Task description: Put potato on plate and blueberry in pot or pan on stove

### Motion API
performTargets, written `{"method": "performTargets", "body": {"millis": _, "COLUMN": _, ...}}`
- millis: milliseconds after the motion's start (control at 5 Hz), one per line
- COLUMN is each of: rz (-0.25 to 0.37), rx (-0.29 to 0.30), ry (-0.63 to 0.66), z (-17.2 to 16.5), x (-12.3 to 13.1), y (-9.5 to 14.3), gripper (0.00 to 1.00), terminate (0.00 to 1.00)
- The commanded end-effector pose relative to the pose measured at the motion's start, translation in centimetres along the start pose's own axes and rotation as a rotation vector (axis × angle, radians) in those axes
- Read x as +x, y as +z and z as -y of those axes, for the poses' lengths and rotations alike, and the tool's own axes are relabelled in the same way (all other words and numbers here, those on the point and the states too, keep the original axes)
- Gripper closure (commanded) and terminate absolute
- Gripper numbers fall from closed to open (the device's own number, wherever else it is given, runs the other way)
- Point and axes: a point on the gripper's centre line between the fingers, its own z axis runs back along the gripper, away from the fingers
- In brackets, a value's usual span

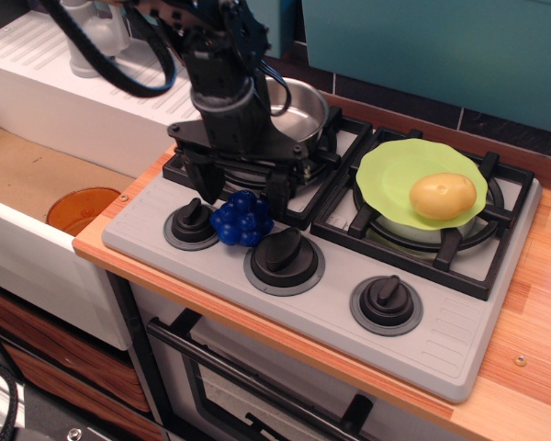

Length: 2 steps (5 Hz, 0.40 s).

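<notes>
The yellow-tan potato [443, 195] lies on the lime-green plate [395, 175], which rests on the right burner of the grey stove [441, 344]. The dark blue blueberry [242, 219] sits on the stove's front panel between the left and middle knobs. My black gripper [239, 195] is open, its two fingers straddling the blueberry from just above and behind. The steel pot [298, 108] stands on the left burner, partly hidden behind my arm.
Three black knobs [284, 254] line the stove front. An orange bowl [81, 209] lies in the sink at left. A grey faucet [90, 41] stands on the white drainboard. Wooden counter [537, 303] runs to the right.
</notes>
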Motion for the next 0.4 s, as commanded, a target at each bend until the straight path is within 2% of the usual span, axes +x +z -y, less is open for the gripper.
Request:
{"method": "performTargets", "body": {"millis": 0, "rz": 0.038, "rx": 0.009, "ry": 0.036, "z": 0.76, "x": -0.40, "y": -0.94, "gripper": 1.00, "terminate": 0.00}}
{"method": "performTargets", "body": {"millis": 200, "rz": 0.034, "rx": 0.015, "ry": 0.043, "z": 1.09, "x": -0.59, "y": -0.64, "gripper": 1.00, "terminate": 0.00}}
